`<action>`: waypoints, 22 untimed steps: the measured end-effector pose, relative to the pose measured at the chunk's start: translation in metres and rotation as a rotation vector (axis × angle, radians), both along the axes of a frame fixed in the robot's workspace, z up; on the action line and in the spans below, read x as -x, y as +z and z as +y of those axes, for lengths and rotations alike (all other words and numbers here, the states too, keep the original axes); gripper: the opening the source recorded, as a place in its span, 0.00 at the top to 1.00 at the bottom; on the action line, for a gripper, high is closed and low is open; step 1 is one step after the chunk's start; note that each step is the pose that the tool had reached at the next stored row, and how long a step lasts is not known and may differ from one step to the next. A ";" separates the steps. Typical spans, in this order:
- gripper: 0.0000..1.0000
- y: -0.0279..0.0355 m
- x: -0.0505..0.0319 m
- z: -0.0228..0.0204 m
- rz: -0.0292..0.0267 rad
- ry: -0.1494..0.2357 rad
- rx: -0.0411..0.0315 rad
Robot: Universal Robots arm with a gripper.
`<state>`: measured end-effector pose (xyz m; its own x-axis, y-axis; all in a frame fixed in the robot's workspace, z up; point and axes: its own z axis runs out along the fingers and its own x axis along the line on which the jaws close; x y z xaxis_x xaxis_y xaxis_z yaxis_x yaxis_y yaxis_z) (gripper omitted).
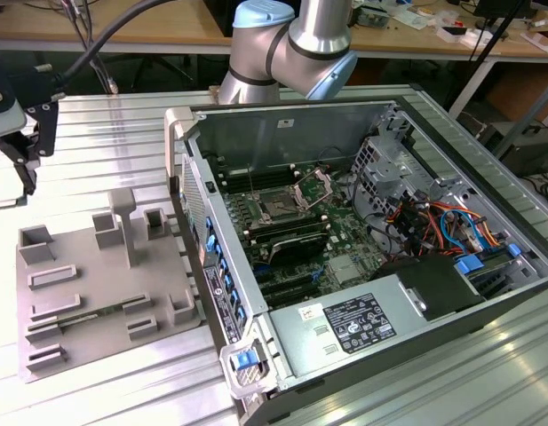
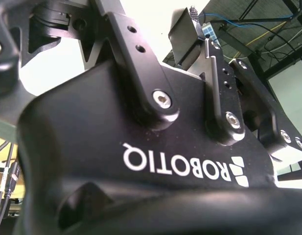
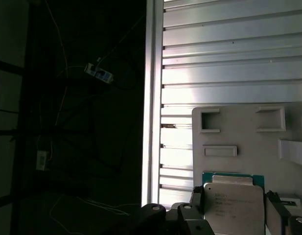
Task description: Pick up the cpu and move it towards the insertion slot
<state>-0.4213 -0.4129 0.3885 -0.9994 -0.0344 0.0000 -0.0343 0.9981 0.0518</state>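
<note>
**First wrist view: cpu clamped in my jaws, slot well off**

My gripper [image 3: 234, 215] holds the cpu [image 3: 234, 205] with its jaws closed on it. A dark finger [image 3: 197, 201] stands at each of two opposite edges, and the pale metal top with its green rim faces the camera. Just beyond the chip lies the grey tray [image 3: 243, 132] with its raised blocks. Past that, the ribbed aluminium table [image 3: 229, 54] runs to its edge.

In the exterior view I hang over the table at the exterior view's left edge, clear of its surface and near the tray's far corner. The tray sits between me and the open computer case [image 1: 282, 120]. Inside the case, on the green board [image 1: 345, 240], is the insertion slot [image 1: 278, 210], its steel bracket [image 1: 314, 188] tipped up. The slot is well apart from my gripper. Another arm [image 1: 291, 40] rises behind the case.
</note>
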 end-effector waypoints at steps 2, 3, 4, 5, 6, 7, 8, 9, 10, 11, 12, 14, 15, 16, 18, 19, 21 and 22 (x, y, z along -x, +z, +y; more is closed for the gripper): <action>0.45 0.0005 0.0000 0.0000 0.0000 0.000 0.0000; 0.45 0.0007 0.0000 0.0000 -0.0001 0.000 -0.0001; 0.45 0.0010 0.0000 0.0000 0.0000 0.000 -0.0001; 0.45 0.0014 0.0000 0.0000 0.0001 0.000 0.0000; 0.45 0.0016 0.0000 0.0000 0.0001 0.000 0.0000; 0.45 0.0017 0.0000 0.0000 0.0000 0.000 -0.0001; 0.45 0.0020 0.0000 0.0000 0.0000 0.000 0.0000; 0.45 0.0023 0.0000 0.0000 0.0000 0.000 0.0000; 0.45 0.0025 0.0000 0.0000 0.0000 0.000 0.0000; 0.45 0.0028 0.0000 0.0000 0.0000 0.000 0.0000; 0.45 0.0030 0.0000 0.0000 0.0000 0.000 -0.0001; 0.45 0.0039 0.0000 0.0000 0.0000 0.000 0.0000; 0.45 0.0043 0.0000 0.0000 0.0000 0.000 0.0000; 0.45 0.0048 0.0000 0.0000 0.0000 0.000 0.0000; 0.45 0.0054 0.0000 0.0000 0.0001 0.000 0.0000; 0.45 0.0058 0.0000 0.0000 0.0001 0.000 0.0000; 0.45 0.0065 0.0000 0.0000 0.0001 0.000 0.0000; 0.45 0.0069 0.0000 0.0000 0.0000 0.000 0.0000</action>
